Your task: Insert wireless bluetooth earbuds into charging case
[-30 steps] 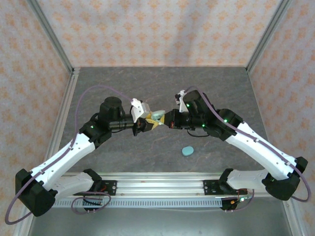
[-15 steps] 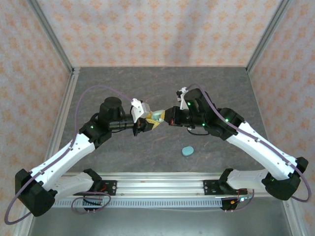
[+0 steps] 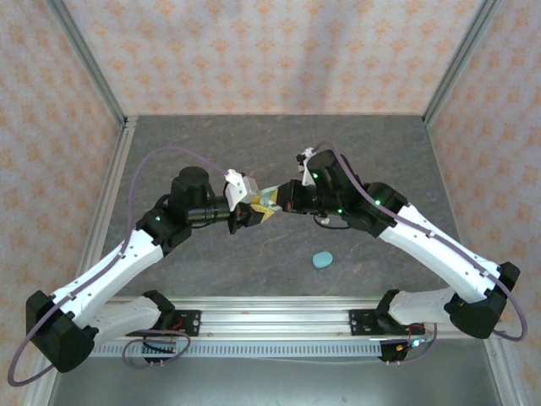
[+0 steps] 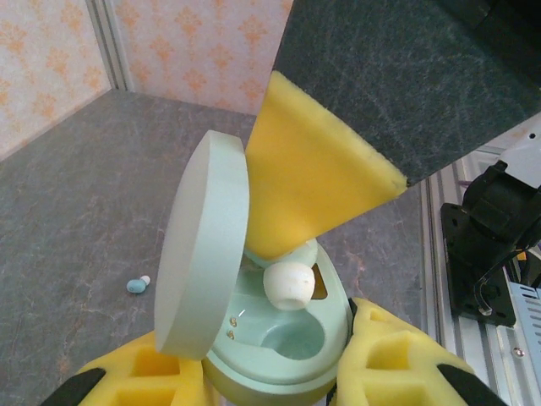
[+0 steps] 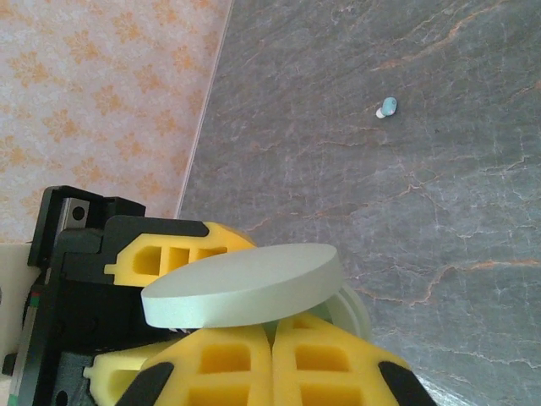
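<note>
Left wrist view gives the close look. The left gripper point(image 4: 270, 376) has its yellow foam pads clamped on either side of a pale green oval plastic charging case point(image 4: 279, 342). It holds the case up with the round flat lid point(image 4: 203, 254) swung open and standing nearly upright.

A yellow wedge-shaped pad point(image 4: 317, 178) of the other arm reaches down into the open case. At its tip is a small white rounded plastic earbud point(image 4: 287, 283), lying over the rear socket and touching the socket's edge. The front socket point(image 4: 283, 338) is empty.

In the right wrist view, the right gripper point(image 5: 270, 364) has its two pads pressed flat together beneath the lid. It looks to be pinching the bud at its tip, though the contact itself is hidden.

A loose blue-and-white bud point(image 5: 387, 106) lies on the dark grey marbled table point(image 5: 439, 211), well apart from the case. In the top external view, a closed blue-green oval case point(image 3: 322, 260) rests nearer the arm bases.

The step in hand appears to be seating the first bud, and it does not look fully down. The next move calls for a short, straight push into the socket. After that the pads should part gently and lift away without knocking the lid or dragging the bud back out.
</note>
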You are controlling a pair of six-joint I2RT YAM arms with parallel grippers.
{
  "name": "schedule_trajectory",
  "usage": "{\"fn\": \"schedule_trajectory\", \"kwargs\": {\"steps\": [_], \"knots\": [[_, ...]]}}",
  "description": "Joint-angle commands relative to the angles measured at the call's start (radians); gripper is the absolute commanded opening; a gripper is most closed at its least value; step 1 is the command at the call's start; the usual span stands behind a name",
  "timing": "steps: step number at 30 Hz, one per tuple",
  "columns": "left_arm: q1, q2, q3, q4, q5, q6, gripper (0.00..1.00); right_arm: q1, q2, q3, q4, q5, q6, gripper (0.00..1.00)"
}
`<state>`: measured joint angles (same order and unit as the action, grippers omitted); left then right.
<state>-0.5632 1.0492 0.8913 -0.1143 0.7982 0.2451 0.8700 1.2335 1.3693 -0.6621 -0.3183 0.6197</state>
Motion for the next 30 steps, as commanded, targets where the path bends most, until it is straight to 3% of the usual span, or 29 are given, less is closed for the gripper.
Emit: {"fn": "schedule_trajectory", "kwargs": {"steps": [1, 20, 30], "knots": [[-0.009, -0.013, 0.038, 0.047, -0.001, 0.012, 0.0, 0.006, 0.012, 0.03, 0.018, -0.018, 0.005, 0.02], [-0.009, 0.021, 0.068, 0.035, -0.002, 0.017, 0.0, 0.018, 0.085, 0.135, -0.199, 0.01, -0.108, 0.02], [-0.01, 0.028, 0.066, 0.038, -0.005, 0.016, 0.0, 0.021, 0.135, 0.201, -0.288, 0.07, -0.154, 0.09]]}}
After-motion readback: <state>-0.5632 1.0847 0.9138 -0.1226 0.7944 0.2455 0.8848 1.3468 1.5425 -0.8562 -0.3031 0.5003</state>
